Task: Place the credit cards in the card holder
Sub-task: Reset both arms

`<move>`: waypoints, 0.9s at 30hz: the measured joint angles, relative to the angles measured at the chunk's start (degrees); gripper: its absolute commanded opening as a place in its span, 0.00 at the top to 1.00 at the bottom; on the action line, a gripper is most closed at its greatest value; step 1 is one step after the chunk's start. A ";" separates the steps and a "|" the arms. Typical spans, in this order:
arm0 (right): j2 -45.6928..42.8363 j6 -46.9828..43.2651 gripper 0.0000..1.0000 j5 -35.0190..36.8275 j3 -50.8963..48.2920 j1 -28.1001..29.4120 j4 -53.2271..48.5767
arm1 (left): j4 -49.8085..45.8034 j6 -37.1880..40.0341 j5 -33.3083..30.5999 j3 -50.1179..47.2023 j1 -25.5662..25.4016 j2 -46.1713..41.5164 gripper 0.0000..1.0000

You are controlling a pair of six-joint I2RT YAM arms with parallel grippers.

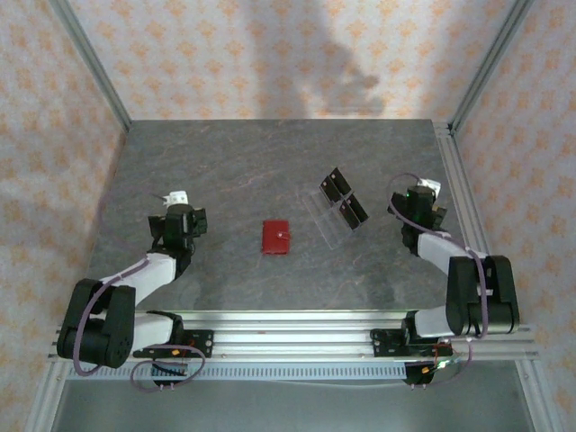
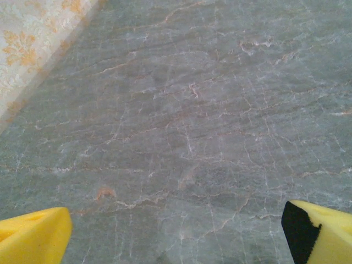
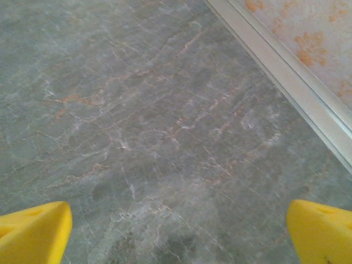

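The card holder (image 1: 276,237), a small red wallet, lies folded shut near the middle of the table. The credit cards are in view, standing in a clear acrylic stand. My left gripper (image 1: 178,203) hovers well to the wallet's left. In the left wrist view the left gripper (image 2: 176,236) is open, with bare stone between its yellow fingertips (image 2: 38,236). My right gripper (image 1: 423,194) sits far right of the wallet. The right wrist view has the right gripper (image 3: 179,234) open too, its yellow fingertips (image 3: 322,234) wide apart over bare table.
A clear acrylic stand with black cards (image 1: 343,200) stands right of the wallet, between it and my right gripper. An aluminium frame rail (image 3: 286,82) runs along the table's right edge, close to that gripper. Patterned walls (image 1: 270,54) enclose the grey marbled table (image 1: 234,171).
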 measured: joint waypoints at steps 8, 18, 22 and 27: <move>8.66 -0.15 0.01 -2.67 -13.29 0.00 28.48 | 10.16 0.42 6.93 0.17 2.34 4.74 0.00; 8.85 -1.01 0.01 -6.82 -8.83 0.00 31.45 | 18.78 1.01 12.37 0.94 2.49 15.17 0.00; 8.85 -1.03 0.01 -7.06 -8.66 0.00 31.45 | 18.91 1.05 12.90 1.60 2.49 15.30 0.00; 8.85 -1.01 0.01 -7.04 -8.90 0.00 31.69 | 19.06 1.05 13.55 1.86 2.49 15.30 0.00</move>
